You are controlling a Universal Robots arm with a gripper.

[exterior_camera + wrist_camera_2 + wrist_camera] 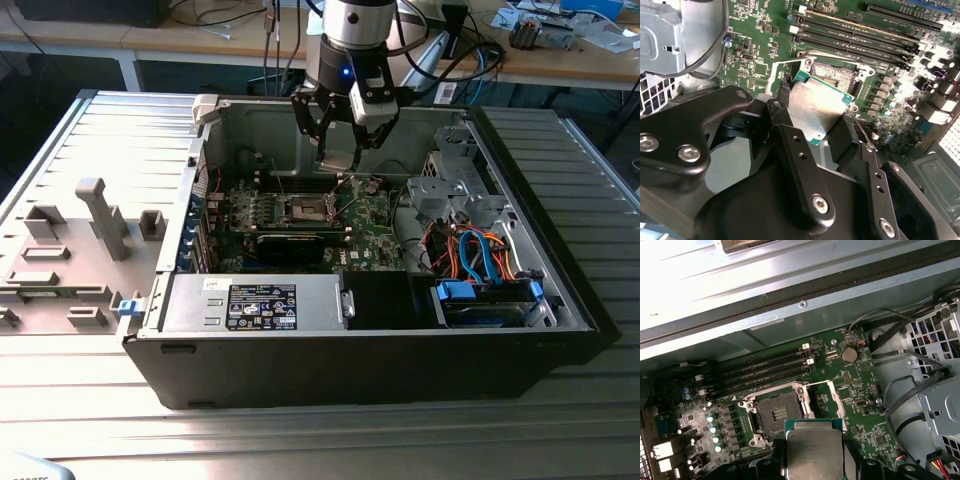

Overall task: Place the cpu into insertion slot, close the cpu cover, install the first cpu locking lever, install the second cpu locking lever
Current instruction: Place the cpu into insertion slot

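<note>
Above the insertion slot [776, 412] you have the cpu [814, 450] gripped in the jaws. In the second wrist view the black fingers [790, 145] press on two opposite edges of the chip [817, 107]. Its silver-grey top faces the camera and its green rim shows at the corners.

The cpu is clear of the slot and not seated. In the first wrist view the slot's contact field lies bare just beyond the chip's far edge.

Beside the slot, on the side away from the row of capacitors [712, 427], the cpu cover [838, 400] is swung open, and you can see green board through its window. Beyond the slot, the long memory sockets [765, 371] run along the motherboard [860, 390].

From the exterior view, the jaws hang inside the open computer case [380, 345], above and a little to the right of the slot [308, 209], with the chip [337, 160] well above the board. The case rests on the ribbed metal counter [100, 125].
</note>
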